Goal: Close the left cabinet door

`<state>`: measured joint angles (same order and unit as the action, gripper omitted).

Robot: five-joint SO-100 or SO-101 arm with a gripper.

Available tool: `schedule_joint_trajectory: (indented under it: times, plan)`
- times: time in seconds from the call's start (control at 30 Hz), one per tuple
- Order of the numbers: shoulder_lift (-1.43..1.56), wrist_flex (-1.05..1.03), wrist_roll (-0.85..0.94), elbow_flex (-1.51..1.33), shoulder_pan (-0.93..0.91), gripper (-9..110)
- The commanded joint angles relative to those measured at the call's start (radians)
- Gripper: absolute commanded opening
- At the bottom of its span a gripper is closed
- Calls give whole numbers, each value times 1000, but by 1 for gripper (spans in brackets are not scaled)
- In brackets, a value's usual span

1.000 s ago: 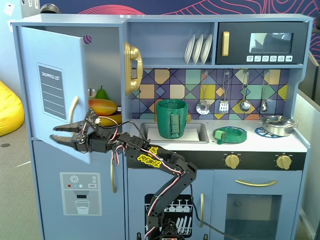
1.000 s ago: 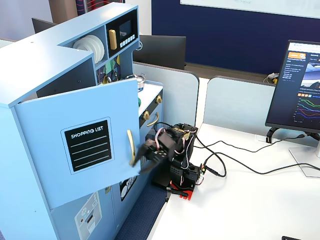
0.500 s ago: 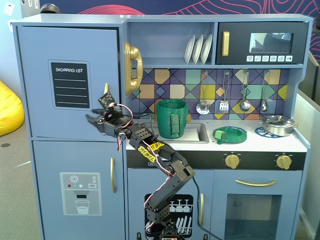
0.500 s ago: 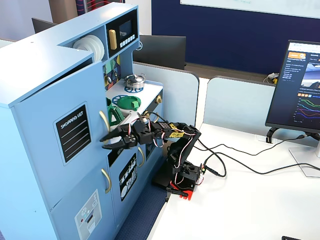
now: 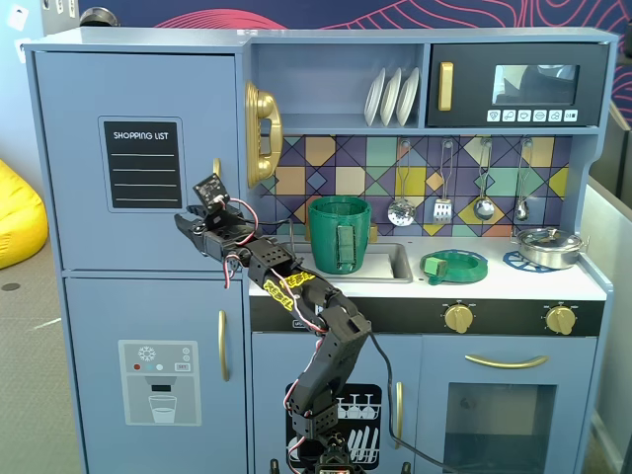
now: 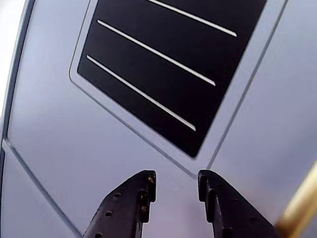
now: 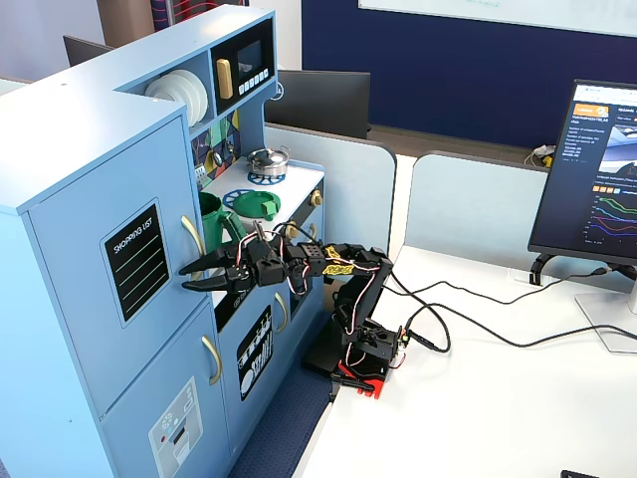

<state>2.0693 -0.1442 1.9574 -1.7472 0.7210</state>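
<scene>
Gripper [image 7: 185, 278] sat at the left cabinet door [image 5: 138, 109], jaws parted and holding nothing, tips by the panel just under the chalkboard label [image 5: 143, 163], seemingly for pushing; the door looked flush at the table's far-left edge.

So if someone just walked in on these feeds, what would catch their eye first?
Probably the black arm reaching from the table to the left cabinet door, its gripper open with its tips at the panel just below the SHOPPING LIST chalkboard. Next, the green pitcher by the sink and the big gold phone on the wall above.
</scene>
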Motion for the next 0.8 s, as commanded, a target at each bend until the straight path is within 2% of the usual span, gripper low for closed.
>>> schedule_joint_trajectory:
  times: [0.0, 0.13, 0.33, 0.6, 0.77]
  plan:
    - [206, -95, -17, -98, 5, 0]
    - [436, -268, -77, -285, -49, 0]
    - [706, -629, -153, -532, -318, 0]
    - [900, -900, -207, -861, -630, 0]
    - [1000, -1028, -249, -1081, -733, 0]
